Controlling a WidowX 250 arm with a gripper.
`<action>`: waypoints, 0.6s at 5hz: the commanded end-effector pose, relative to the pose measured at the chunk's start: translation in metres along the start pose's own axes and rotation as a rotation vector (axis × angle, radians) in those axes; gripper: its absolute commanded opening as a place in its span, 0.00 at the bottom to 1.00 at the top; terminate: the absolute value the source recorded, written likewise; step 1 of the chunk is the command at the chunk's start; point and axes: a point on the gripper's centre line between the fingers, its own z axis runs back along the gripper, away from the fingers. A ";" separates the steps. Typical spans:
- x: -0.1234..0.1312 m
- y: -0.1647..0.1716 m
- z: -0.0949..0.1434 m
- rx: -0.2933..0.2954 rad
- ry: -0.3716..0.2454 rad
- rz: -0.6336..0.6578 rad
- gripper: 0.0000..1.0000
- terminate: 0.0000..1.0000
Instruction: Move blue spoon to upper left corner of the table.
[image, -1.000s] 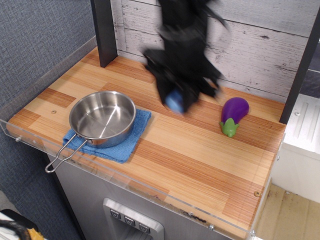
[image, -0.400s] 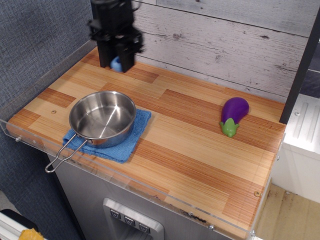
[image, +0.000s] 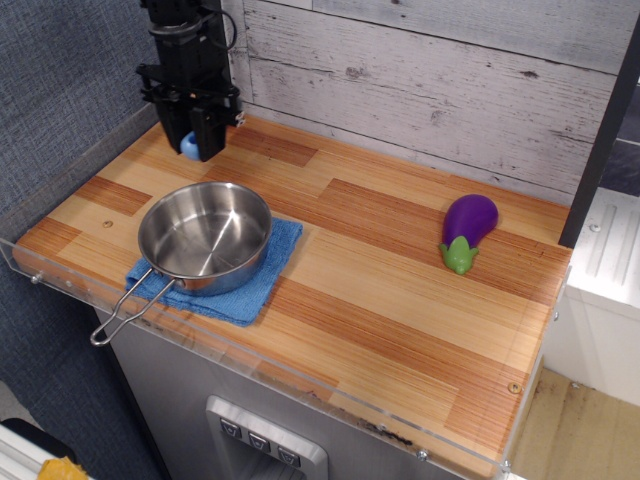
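Note:
My black gripper (image: 195, 148) hangs over the far left corner of the wooden table (image: 380, 290), pointing down. Its jaws are shut on the blue spoon (image: 189, 148), of which only a bit of light-blue shows between the fingers. The spoon's grey bowl is hidden by the gripper. The gripper tip is close to the tabletop; I cannot tell whether the spoon touches it.
A steel pan (image: 205, 235) with a wire handle sits on a blue cloth (image: 255, 285) at the front left. A purple toy eggplant (image: 467, 230) lies at the right. A black post (image: 215, 40) stands in the back left corner. A clear acrylic rim (image: 250, 355) edges the table.
The gripper has carried the blue spoon from the middle back of the table leftward to the far left corner and lowered it slightly toward the top.

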 end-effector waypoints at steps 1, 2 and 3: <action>0.001 0.000 0.013 -0.006 -0.043 -0.017 1.00 0.00; 0.001 -0.007 0.032 -0.002 -0.078 -0.040 1.00 0.00; -0.007 -0.021 0.074 0.029 -0.142 -0.051 1.00 0.00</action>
